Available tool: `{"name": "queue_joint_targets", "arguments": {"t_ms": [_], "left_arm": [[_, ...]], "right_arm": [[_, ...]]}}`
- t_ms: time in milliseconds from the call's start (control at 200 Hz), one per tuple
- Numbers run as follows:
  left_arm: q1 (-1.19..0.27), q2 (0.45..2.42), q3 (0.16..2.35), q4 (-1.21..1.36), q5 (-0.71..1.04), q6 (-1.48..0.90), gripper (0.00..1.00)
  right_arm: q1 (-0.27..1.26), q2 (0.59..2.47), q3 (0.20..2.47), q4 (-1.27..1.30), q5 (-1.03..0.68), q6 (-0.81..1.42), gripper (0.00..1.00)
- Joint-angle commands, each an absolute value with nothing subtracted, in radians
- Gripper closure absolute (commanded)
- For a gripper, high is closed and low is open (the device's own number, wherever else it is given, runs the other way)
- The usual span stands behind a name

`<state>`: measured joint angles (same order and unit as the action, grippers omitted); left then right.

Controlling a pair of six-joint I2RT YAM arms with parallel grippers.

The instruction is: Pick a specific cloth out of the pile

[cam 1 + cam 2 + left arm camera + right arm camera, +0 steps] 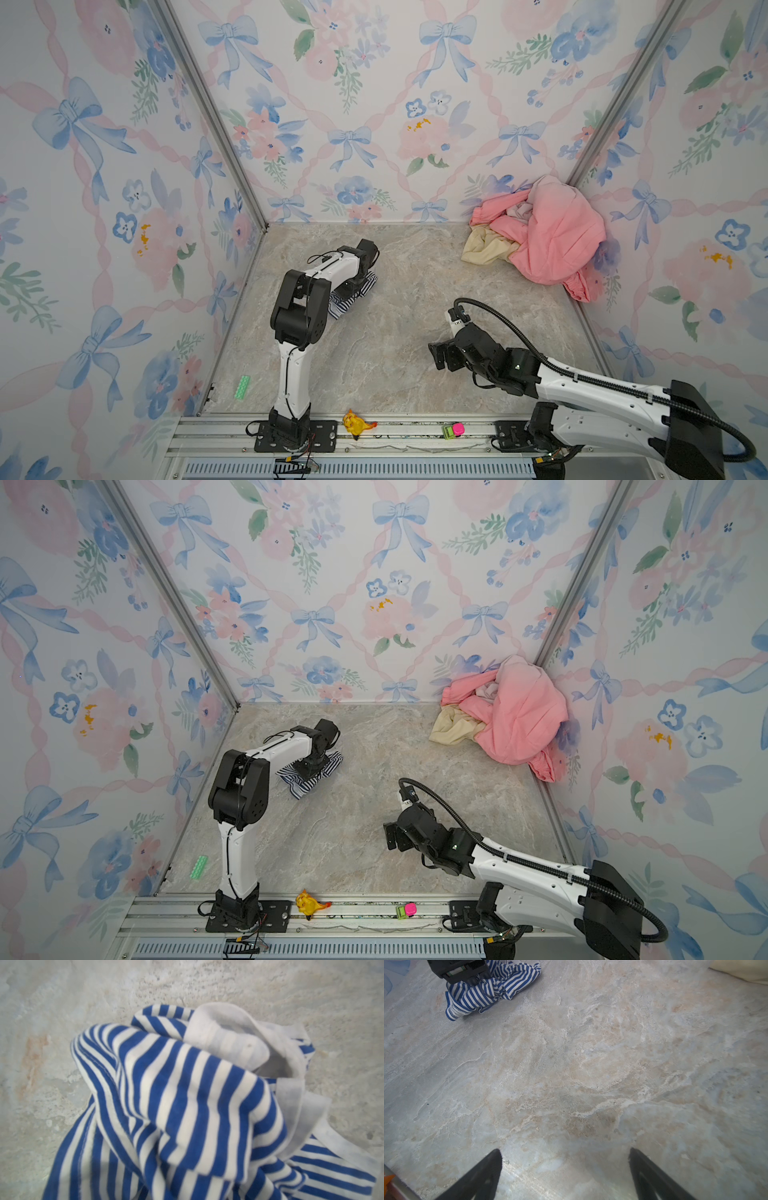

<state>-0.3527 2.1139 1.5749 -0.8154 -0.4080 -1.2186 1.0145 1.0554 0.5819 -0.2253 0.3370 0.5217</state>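
The cloth (359, 294) (309, 780), navy-and-white striped, lies crumpled on the marble floor left of centre, well apart from the pile (548, 237) (511, 717) in the back right corner. My left gripper (354, 283) (312, 766) points down into the cloth. In the left wrist view the cloth (187, 1095) fills the middle and bottom of the frame, its folds drawn up toward the jaws and hiding the fingers. The right wrist view shows the left gripper (460, 970) sitting on the bunched cloth (488, 991). My right gripper (438, 359) (392, 838) (564, 1155) hovers open over bare floor, holding nothing.
The pile is mostly a salmon-pink garment with a cream-yellow cloth (486, 247) (741, 970) at its left edge. A green block (242, 387) lies front left. A yellow toy (356, 423) and a pink-green toy (454, 430) sit on the front rail. Patterned walls enclose three sides.
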Motion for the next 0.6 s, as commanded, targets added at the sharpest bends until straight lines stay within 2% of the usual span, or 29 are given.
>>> {"name": "queue_joint_targets", "arguments": {"t_ms": [0,275,410,595], "left_arm": [[-0.340,2.096,1.612,-0.790,-0.460,-1.052,1.00],[-0.295,1.945,1.812,-0.787,-0.653,-0.692,1.00],[-0.256,2.001,1.909,-0.786,-0.740,-0.488,1.00],[-0.233,2.155,2.046,-0.776,-1.035,-0.217,1.00]], "right_arm": [[1.015,1.025,0.576,-0.261,0.351,0.535,0.03],[1.016,1.042,0.579,-0.240,0.349,0.546,0.03],[1.026,1.070,0.589,-0.233,0.342,0.546,0.03],[1.034,1.082,0.603,-0.238,0.344,0.546,0.03]]}}
